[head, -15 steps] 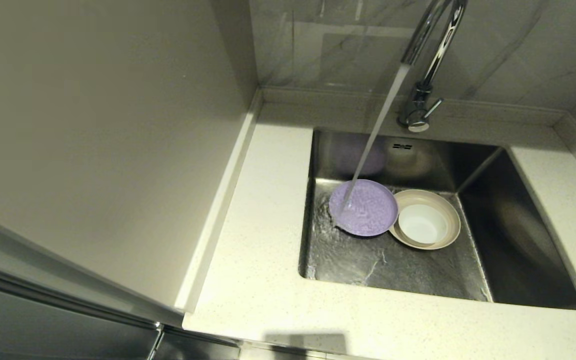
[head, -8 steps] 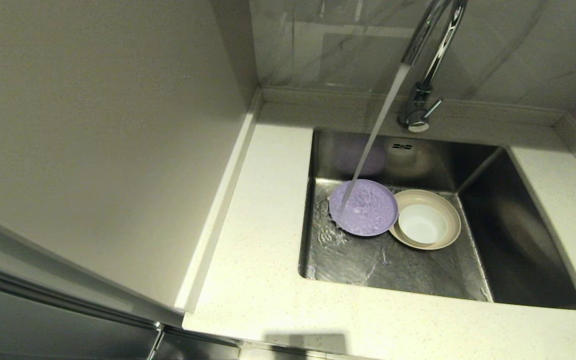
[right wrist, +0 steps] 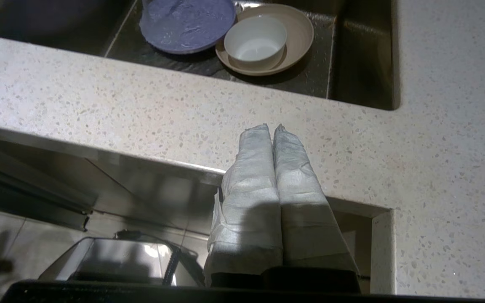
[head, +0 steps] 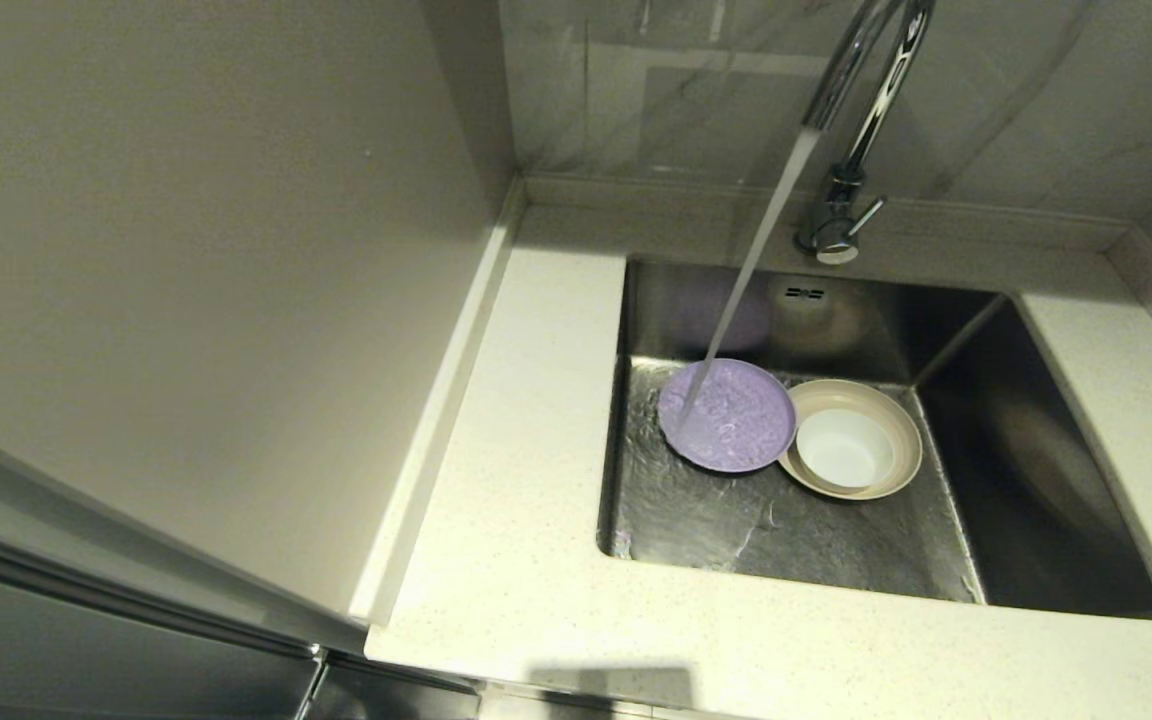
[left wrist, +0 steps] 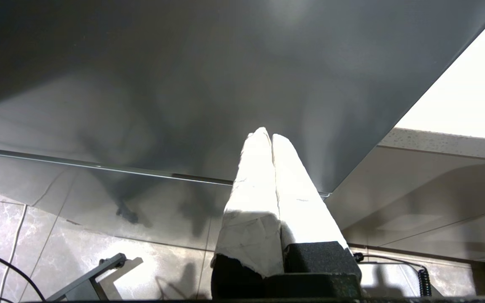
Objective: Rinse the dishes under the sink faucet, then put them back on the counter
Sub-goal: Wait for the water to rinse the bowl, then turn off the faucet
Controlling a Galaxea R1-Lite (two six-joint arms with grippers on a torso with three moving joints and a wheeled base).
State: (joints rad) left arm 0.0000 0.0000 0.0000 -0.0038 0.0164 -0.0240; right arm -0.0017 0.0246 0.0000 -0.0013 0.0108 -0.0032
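Observation:
Water runs from the chrome faucet (head: 861,110) onto the lilac-purple plate (head: 728,415) lying at the left of the steel sink (head: 1026,480). Beside it the cream-beige plate (head: 903,440) holds the small white bowl (head: 844,448). The right wrist view shows the purple plate (right wrist: 187,23), the beige plate (right wrist: 299,31) and the bowl (right wrist: 255,40) from the front. My right gripper (right wrist: 273,127) is shut and empty, low at the counter's front edge. My left gripper (left wrist: 266,134) is shut and empty, in front of the tall grey panel left of the counter. Neither arm appears in the head view.
The speckled counter (head: 536,560) frames the sink, with a raised back edge and marble wall behind. A tall grey panel (head: 186,280) stands along the counter's left. The floor and a cable show below in the wrist views.
Only the water rippling on the purple plate and the sink floor differs; the dishes stay where they were.

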